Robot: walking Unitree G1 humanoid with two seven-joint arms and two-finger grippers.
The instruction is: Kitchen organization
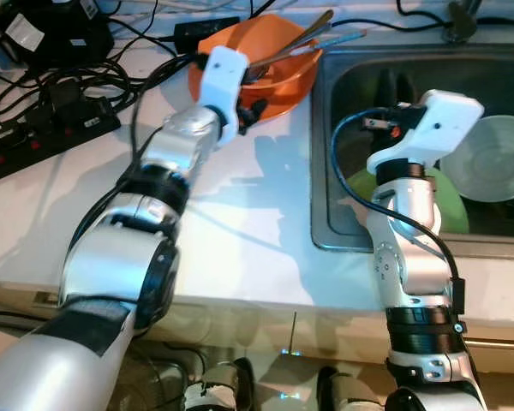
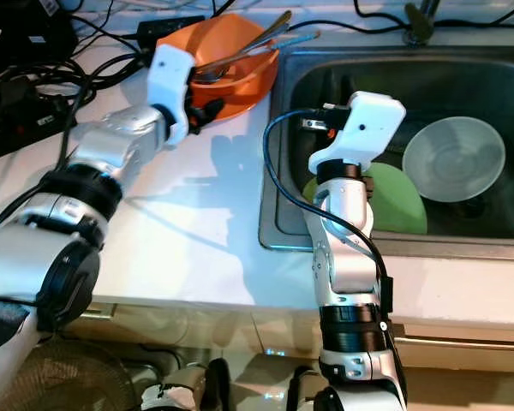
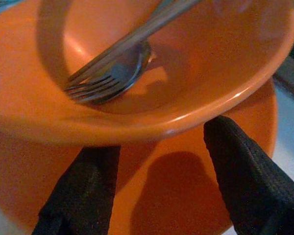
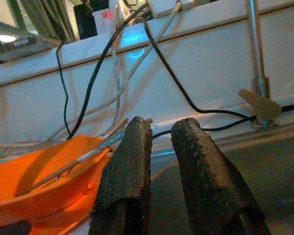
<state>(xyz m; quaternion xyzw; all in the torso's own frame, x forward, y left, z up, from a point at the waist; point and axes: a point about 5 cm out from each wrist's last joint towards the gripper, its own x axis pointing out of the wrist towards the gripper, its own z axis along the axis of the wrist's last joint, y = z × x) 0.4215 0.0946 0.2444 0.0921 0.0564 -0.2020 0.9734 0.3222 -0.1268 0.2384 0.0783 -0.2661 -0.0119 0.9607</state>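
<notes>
**Orange bowl under my left gripper, sink waiting on the right**

Orange plastic is what I'm working on: the orange bowl [image 1: 274,64] sits on an orange plate [image 3: 186,196] at the far edge of the white counter [image 1: 240,223], just left of the sink [image 1: 325,235]. My left gripper [image 3: 159,169] is released, its fingers [image 3: 240,171] spread low at the bowl's near rim, over the plate, gripping nothing. I read this as the reach-to-grasp step.

The next move, as I judge it, calls for closing on the rim without tipping the cutlery out.

A fork [image 3: 95,88] and a spoon [image 3: 132,63] lie in the bowl, heads down in the well, handles rising over the far-right rim toward the sink; their long axis runs near-left to far-right.

My right gripper [image 4: 161,161] hangs above the sink's left side, fingers nearly together, empty. A green plate [image 2: 403,201] and a clear bowl [image 2: 454,158] lie in the basin.
</notes>
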